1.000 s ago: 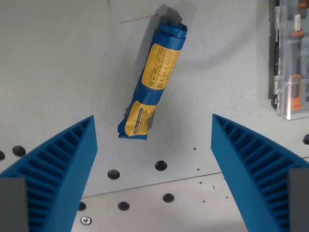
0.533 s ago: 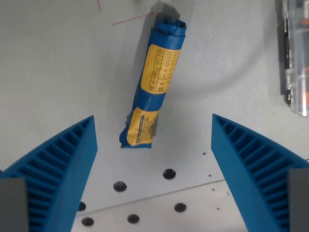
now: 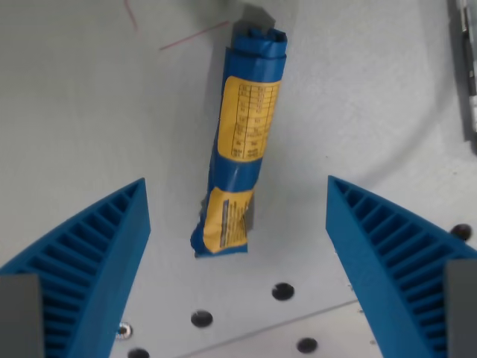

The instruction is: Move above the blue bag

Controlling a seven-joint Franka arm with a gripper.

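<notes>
The blue bag (image 3: 242, 142) is a rolled blue packet with yellow labels. It lies on the grey table, running from the top centre down to just left of the middle of the wrist view. My gripper (image 3: 237, 246) is open and empty. Its two blue ribbed fingers (image 3: 89, 268) stand at the lower left and lower right, and the bag's lower end lies between them, below the gripper.
A clear plastic case (image 3: 468, 74) shows at the wrist view's right edge. Several dark bolt holes (image 3: 282, 291) dot the table along a seam at the bottom. A thin red line (image 3: 194, 35) marks the table at the upper left.
The camera has moved: the bag now sits lower and closer to the middle between the fingers, and the plastic case has slid almost out at the right edge. The fingers stay open.
</notes>
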